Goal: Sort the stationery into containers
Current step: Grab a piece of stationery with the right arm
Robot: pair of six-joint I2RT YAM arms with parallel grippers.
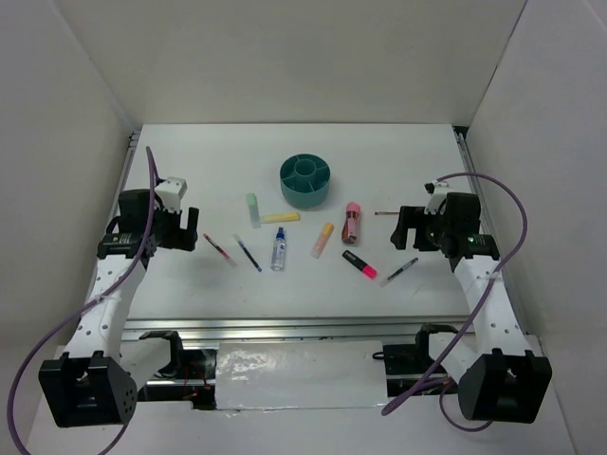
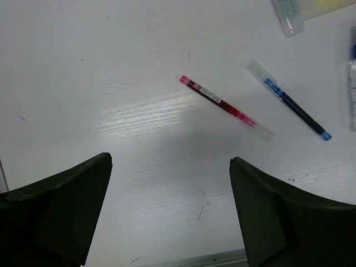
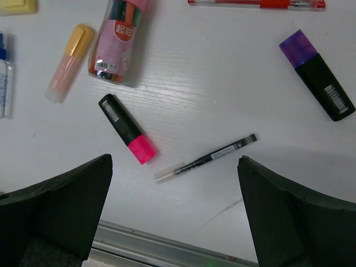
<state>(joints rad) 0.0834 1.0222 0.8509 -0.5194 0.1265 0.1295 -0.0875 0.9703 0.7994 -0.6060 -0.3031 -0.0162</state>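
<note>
The teal organizer [image 1: 305,180] stands at the back middle, its compartments showing nothing inside. Stationery lies loose in front of it: a red pen [image 2: 225,107], a blue pen [image 2: 293,103], a blue-capped bottle [image 1: 279,248], a green marker [image 1: 253,209], a yellow marker [image 1: 281,218], an orange marker [image 3: 69,61], a pink marker [image 3: 127,135], a black pen [image 3: 208,158], a second red pen [image 3: 256,3] and a purple marker [image 3: 317,75]. My left gripper [image 2: 170,159] is open and empty, short of the red pen. My right gripper [image 3: 175,159] is open and empty over the black pen.
A pink tube of coloured pens [image 3: 117,41] lies between the orange marker and the second red pen. A metal rail [image 3: 167,247] runs along the table's near edge. White walls close in the left, right and back sides.
</note>
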